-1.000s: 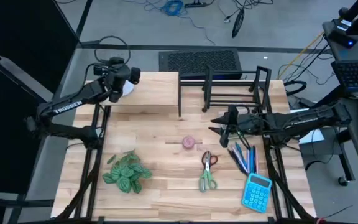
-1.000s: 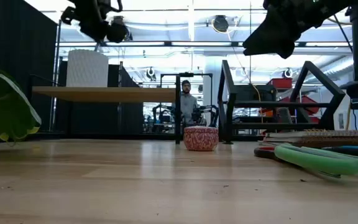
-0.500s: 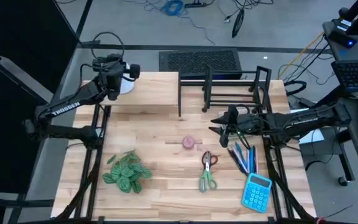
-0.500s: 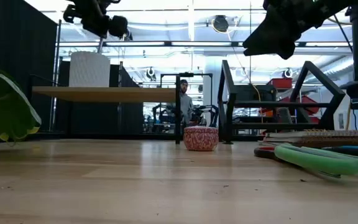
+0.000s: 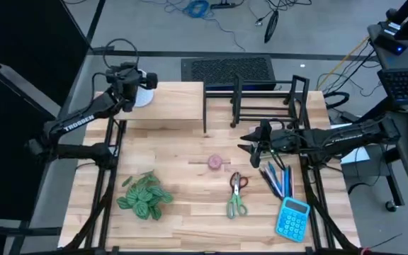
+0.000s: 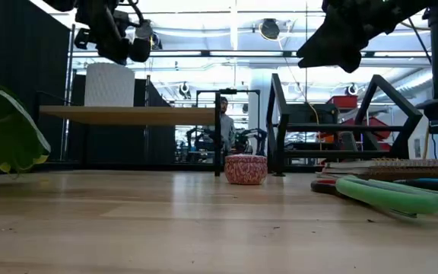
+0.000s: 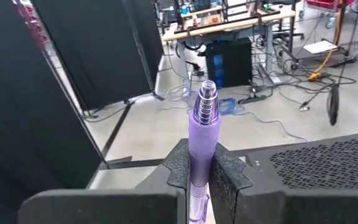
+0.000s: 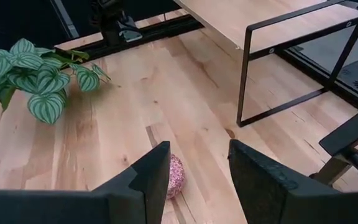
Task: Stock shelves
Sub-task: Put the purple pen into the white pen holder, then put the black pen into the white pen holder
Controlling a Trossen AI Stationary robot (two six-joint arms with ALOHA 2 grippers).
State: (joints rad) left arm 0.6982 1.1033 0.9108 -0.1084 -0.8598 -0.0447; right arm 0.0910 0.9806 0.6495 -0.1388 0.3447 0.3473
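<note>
The left gripper (image 7: pixel 199 177) is clamped on a purple pen (image 7: pixel 202 134), which stands upright between its fingers with the ribbed end pointing away from the wrist, a hold that would suit lowering it end-first into a container. Directly below and just beside this gripper (image 5: pixel 127 78) sits a white ribbed cup (image 6: pixel 109 84), standing at the far left end of the pale-wood riser shelf (image 5: pixel 172 103), so the pen is probably meant for that cup. Beyond the shelf's right edge stands the black wire rack (image 5: pixel 264 99) with its upright dividers, nothing visible between them. The right gripper (image 8: pixel 197 171) hangs above the table's middle with its fingers apart and holding nothing; just under and ahead of it lies a small pink patterned pot (image 8: pixel 175 176). Nearer the right gripper's side lie scissors (image 5: pixel 236 193), a bundle of pens (image 5: pixel 278 178) and a blue calculator (image 5: pixel 292 218); farther off is a leafy plant (image 5: pixel 144 195), all awaiting stocking.
</note>
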